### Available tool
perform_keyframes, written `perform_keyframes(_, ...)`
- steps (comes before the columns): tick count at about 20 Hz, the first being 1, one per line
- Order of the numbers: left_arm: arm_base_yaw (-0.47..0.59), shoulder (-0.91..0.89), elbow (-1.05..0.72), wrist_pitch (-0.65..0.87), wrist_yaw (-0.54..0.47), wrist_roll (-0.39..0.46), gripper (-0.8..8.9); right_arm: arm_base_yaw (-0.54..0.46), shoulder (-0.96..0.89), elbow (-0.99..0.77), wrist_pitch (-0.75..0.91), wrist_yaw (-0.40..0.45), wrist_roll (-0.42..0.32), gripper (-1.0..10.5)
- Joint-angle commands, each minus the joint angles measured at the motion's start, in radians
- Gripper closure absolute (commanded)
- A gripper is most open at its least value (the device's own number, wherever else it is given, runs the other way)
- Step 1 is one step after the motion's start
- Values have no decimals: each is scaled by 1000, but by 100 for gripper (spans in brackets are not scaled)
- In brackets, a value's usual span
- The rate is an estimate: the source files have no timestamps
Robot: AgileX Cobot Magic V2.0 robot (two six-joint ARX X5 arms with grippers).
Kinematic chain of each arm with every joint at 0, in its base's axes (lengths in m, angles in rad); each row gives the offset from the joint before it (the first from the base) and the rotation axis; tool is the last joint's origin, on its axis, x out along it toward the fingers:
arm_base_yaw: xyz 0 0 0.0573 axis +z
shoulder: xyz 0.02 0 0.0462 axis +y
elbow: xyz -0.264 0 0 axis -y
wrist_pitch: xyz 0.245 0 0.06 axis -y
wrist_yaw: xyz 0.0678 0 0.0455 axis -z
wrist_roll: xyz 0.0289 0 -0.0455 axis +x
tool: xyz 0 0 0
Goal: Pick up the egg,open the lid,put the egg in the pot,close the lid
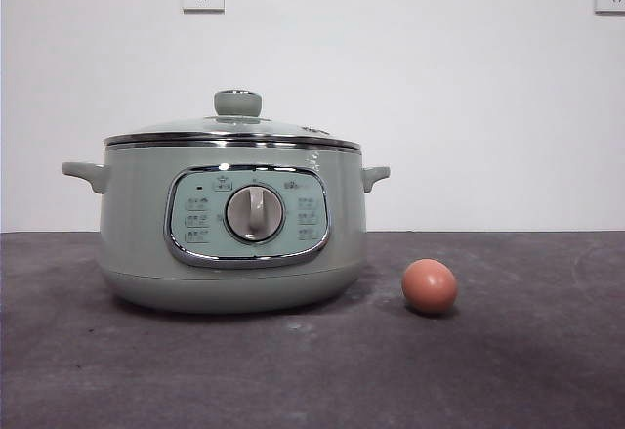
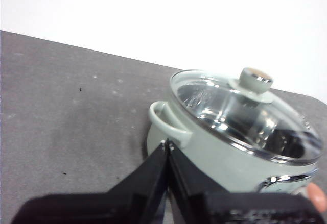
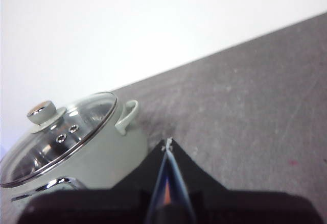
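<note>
- Starting point: no step begun; the left gripper [image 2: 167,143] and right gripper [image 3: 167,143] wait clenched, holding nothing.
- The egg [image 1: 429,286] lies on the table [image 1: 527,370] beside the pot [image 1: 232,224]; the lid [image 1: 234,128] is on.
- Next, open one gripper and lower it over the egg.

Open table [image 1: 547,370] around egg [image 1: 430,285]

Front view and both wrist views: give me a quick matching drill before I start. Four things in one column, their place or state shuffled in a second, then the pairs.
1. egg
2. lid
3. pot
4. left gripper

A. jaws shut, holding nothing
B. closed on the pot
C. lying on the table beside the pot
D. standing on the table, dial facing the front camera

Pairs: 1-C, 2-B, 3-D, 4-A
</note>
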Motion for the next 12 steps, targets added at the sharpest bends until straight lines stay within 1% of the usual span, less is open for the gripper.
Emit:
perform_keyframes(1, 3, 25, 66, -54, 33, -10, 819, 1, 57, 75, -59, -33, -26, 958)
perform_keyframes(4, 3, 70, 149, -125, 89, 32, 819, 1, 142, 185, -158, -108, -96, 958)
perform_keyframes(7, 3, 118, 231, -209, 137, 80, 819, 2, 225, 303, -276, -160, -167, 958)
perform_keyframes(12, 3, 208, 380, -381, 220, 177, 820, 2, 368, 524, -518, -185, -296, 958)
